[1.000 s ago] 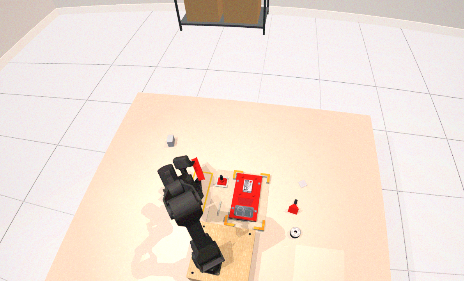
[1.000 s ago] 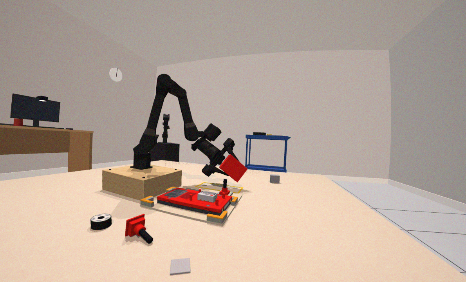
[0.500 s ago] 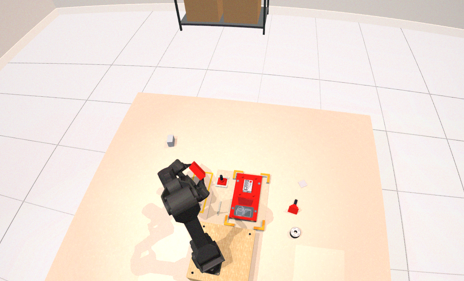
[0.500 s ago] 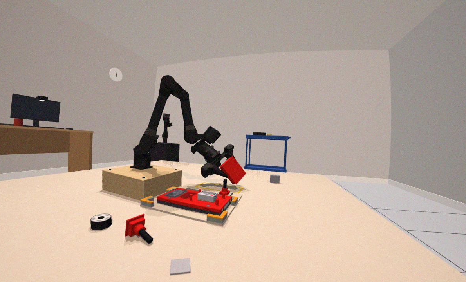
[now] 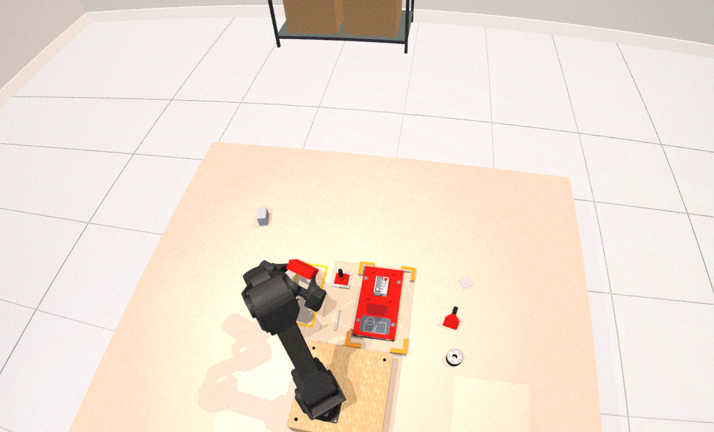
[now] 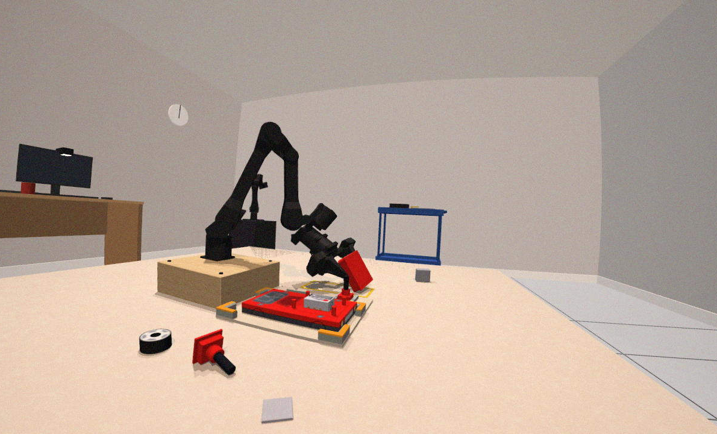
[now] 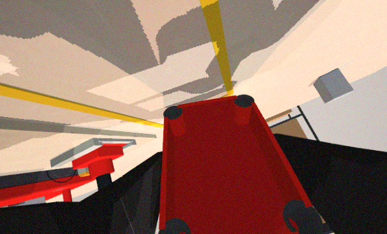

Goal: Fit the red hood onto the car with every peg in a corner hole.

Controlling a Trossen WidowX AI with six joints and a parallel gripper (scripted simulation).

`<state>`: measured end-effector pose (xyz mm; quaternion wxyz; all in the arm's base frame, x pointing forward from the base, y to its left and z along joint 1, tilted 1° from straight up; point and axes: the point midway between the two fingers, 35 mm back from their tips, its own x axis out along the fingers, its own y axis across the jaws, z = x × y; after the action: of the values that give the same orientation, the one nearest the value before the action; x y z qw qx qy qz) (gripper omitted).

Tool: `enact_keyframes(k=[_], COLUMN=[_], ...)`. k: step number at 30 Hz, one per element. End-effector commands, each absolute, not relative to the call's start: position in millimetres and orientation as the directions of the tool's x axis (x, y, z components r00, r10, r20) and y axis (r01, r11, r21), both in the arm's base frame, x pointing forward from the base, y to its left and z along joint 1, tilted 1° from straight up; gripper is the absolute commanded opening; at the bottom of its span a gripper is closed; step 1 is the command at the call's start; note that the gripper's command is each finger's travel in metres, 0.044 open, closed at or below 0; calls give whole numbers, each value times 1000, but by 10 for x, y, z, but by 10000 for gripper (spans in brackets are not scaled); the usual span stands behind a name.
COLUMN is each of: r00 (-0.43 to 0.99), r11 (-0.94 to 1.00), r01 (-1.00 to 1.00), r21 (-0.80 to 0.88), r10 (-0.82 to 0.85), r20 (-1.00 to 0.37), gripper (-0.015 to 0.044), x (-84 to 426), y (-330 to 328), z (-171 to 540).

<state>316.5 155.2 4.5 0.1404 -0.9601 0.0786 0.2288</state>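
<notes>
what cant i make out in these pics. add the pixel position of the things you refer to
- Roof of the hood (image 5: 302, 267) (image 6: 355, 270) (image 7: 226, 169): faces away in the wrist view.
- Two nearer corner bosses: cut off by the wrist view's bottom edge.
- Engine block (image 5: 381, 285) (image 6: 319, 301) label: too small to read in the top and exterior views.
- Boxes (image 5: 313, 15) on the rack: tops cut off by the top view's upper edge.

The wrist view's bottom edge cuts off the hood (image 7: 222, 169), probably at its nearer bosses.

A grey block (image 5: 263, 216) (image 6: 422, 275) (image 7: 333, 85) is being left well apart from a black-rimmed wheel (image 5: 447, 358) (image 6: 155, 344); brown boxes (image 5: 372, 17) are being held by a dark shelf rack (image 5: 343, 38).
</notes>
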Motion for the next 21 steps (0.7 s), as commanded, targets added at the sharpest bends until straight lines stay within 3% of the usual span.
enact_keyframes(k=[1, 6, 21], r00=[881, 883, 886], r11=[-969, -950, -958], r01=[-186, -213, -201], r21=[-162, -229, -204], r10=[-92, -87, -89], r20=[-464, -462, -456], gripper=[0, 0, 394], x=[3128, 3163, 3157], y=[1540, 1551, 1553], z=[-25, 40, 31])
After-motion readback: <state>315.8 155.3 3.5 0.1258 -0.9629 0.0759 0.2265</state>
